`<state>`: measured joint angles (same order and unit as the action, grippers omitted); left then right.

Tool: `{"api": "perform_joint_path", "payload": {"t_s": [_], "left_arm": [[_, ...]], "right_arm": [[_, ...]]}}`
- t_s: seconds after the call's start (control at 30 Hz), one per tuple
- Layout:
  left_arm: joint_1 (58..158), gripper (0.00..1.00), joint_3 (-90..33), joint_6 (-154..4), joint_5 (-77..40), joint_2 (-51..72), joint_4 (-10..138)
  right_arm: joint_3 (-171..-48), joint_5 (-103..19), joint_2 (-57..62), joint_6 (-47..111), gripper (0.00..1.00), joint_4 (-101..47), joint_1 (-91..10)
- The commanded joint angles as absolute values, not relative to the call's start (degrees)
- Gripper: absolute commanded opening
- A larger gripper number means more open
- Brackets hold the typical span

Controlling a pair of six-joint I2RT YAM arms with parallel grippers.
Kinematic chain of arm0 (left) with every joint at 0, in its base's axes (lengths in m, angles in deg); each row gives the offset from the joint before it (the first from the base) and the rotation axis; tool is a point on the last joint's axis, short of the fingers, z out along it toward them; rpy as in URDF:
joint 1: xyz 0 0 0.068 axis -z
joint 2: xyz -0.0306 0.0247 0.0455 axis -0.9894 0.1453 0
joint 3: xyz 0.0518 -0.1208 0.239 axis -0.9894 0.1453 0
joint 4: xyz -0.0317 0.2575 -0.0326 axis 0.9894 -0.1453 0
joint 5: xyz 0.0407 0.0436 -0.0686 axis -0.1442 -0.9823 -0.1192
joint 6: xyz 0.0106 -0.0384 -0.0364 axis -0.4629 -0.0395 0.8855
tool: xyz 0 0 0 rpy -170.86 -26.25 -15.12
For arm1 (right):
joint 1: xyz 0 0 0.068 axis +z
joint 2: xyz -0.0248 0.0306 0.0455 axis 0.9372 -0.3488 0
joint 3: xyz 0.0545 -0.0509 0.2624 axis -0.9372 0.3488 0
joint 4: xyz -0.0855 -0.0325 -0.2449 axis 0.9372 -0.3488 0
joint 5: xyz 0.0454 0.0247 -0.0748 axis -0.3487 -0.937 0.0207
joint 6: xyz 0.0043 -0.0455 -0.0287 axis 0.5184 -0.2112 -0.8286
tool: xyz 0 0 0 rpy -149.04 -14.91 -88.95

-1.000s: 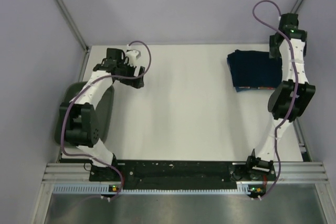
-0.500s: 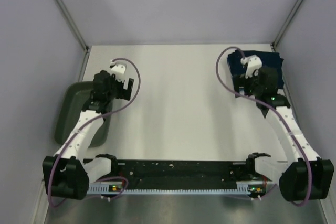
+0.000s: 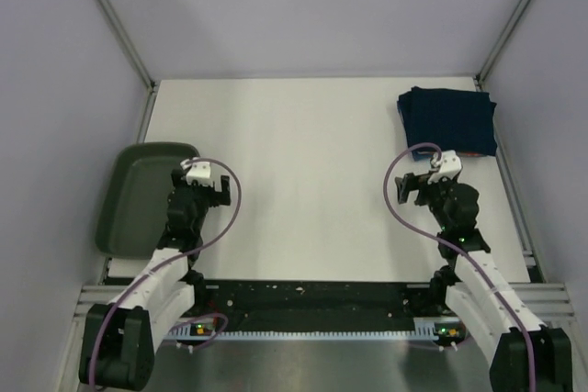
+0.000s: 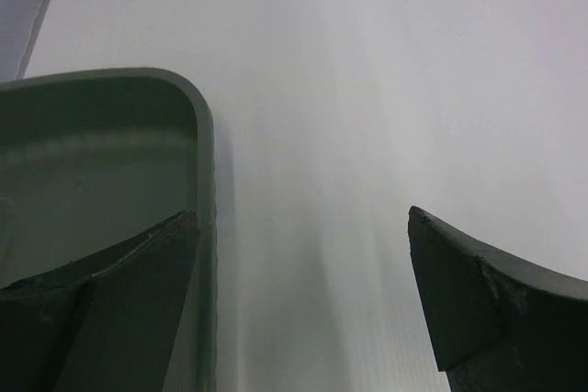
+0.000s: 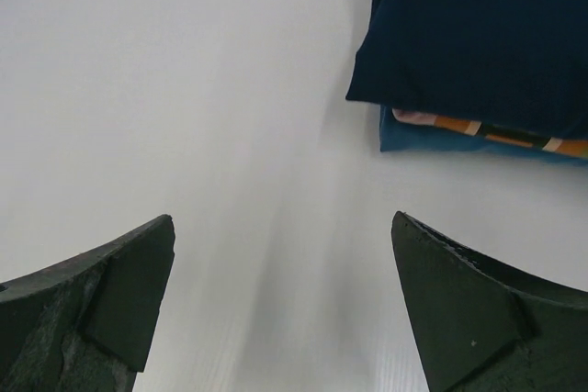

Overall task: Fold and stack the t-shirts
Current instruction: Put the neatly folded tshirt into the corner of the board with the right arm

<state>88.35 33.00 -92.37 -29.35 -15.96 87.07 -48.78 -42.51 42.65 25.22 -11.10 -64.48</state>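
Note:
A folded dark navy t-shirt (image 3: 447, 119) lies at the table's far right on top of a stack. In the right wrist view the navy shirt (image 5: 478, 34) covers other folded cloth, whose orange, pink and blue edges (image 5: 487, 132) show beneath it. The pink printed shirt's face and lettering are hidden. My right gripper (image 3: 415, 186) is open and empty, below the stack, and also shows in its wrist view (image 5: 285, 305). My left gripper (image 3: 213, 192) is open and empty beside the tray, and also shows in its wrist view (image 4: 303, 296).
A dark green plastic tray (image 3: 147, 195) sits at the table's left edge; its rim (image 4: 204, 135) lies just left of my left gripper. Grey walls and metal frame posts enclose the white table (image 3: 312, 172).
Both arms have pulled back toward the near edge. My right gripper has left the navy stack and my left gripper has dropped back beside the tray. The stack lies still.

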Motion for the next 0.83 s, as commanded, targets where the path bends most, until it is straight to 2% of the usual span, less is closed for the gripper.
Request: {"api": "perform_joint_path", "payload": {"t_s": [0.0, 0.17, 0.8], "left_arm": [[88.42, 0.99, 35.08, -90.35, -27.16, -16.99, 101.68], [88.42, 0.99, 36.49, -90.87, -24.69, -14.62, 104.59], [88.42, 0.99, 37.99, -92.02, -20.39, -13.56, 106.18]], "right_arm": [[-41.42, -40.18, 45.95, 28.94, 0.99, 0.39, -64.23], [-35.79, -38.33, 48.68, 29.64, 0.99, 3.90, -64.23], [-35.16, -37.98, 50.44, 29.56, 0.99, 2.95, -64.31]]}}
